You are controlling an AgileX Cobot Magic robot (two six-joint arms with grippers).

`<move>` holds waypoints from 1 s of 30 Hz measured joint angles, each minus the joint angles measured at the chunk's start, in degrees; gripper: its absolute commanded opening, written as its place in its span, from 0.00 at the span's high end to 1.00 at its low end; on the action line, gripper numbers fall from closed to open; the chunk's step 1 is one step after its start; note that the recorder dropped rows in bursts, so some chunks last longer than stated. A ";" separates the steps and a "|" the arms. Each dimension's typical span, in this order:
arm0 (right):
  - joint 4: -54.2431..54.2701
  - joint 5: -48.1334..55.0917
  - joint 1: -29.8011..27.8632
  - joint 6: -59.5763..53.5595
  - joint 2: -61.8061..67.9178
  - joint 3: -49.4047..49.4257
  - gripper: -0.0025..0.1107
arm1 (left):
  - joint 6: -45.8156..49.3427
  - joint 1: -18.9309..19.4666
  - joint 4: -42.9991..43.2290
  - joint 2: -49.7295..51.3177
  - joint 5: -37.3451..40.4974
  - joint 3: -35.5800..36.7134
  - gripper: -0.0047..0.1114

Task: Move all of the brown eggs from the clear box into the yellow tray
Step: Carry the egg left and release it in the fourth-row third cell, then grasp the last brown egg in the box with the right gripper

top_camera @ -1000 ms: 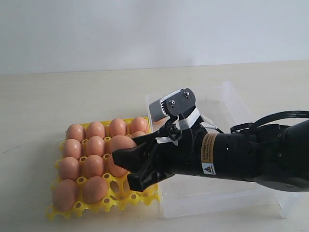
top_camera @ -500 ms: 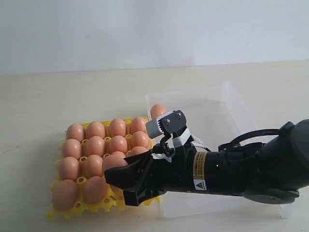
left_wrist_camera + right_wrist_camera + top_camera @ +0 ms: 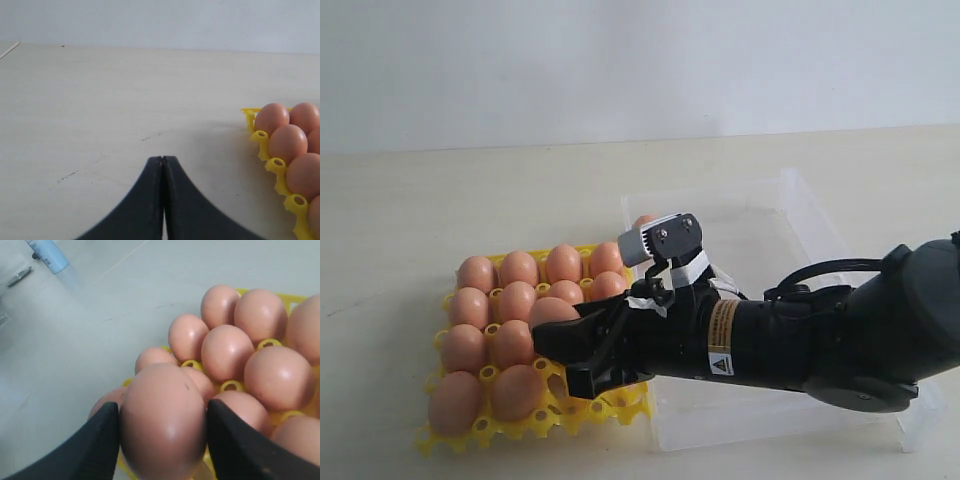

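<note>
The yellow tray (image 3: 612,404) lies on the left of the table, and brown eggs (image 3: 518,267) fill most of its cups. My right gripper (image 3: 553,360) reaches over the tray's near right part, shut on one brown egg (image 3: 552,310). In the right wrist view that egg (image 3: 162,422) sits between the black fingers (image 3: 100,442), just above the tray eggs (image 3: 227,351). One more egg (image 3: 642,221) peeks out in the clear box (image 3: 802,199), behind the wrist. The left gripper (image 3: 163,159) hangs shut and empty over bare table, beside the tray's edge (image 3: 260,137).
My right arm (image 3: 800,340) lies across the clear box and hides much of its floor. A pale blue object (image 3: 48,253) stands far off on the table in the right wrist view. A white wall rises behind the table.
My right gripper has carried its egg lower and to the left, down toward the tray's cups. The egg in the clear box has come into sight behind the wrist.
</note>
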 measured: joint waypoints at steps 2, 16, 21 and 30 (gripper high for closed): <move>-1.15 0.92 0.00 0.74 0.13 0.00 0.98 | 0.00 0.00 0.00 0.00 0.00 0.00 0.96; -2.93 0.42 0.09 3.32 2.92 -0.09 0.45 | 0.00 0.00 0.00 0.00 0.00 0.00 0.96; -2.93 -0.15 0.09 3.32 2.68 -0.09 0.46 | 0.00 0.00 0.00 0.00 0.00 0.00 0.96; 11.21 20.11 0.11 -7.09 -17.06 -0.25 0.98 | 0.00 0.00 0.00 0.00 0.00 0.00 0.96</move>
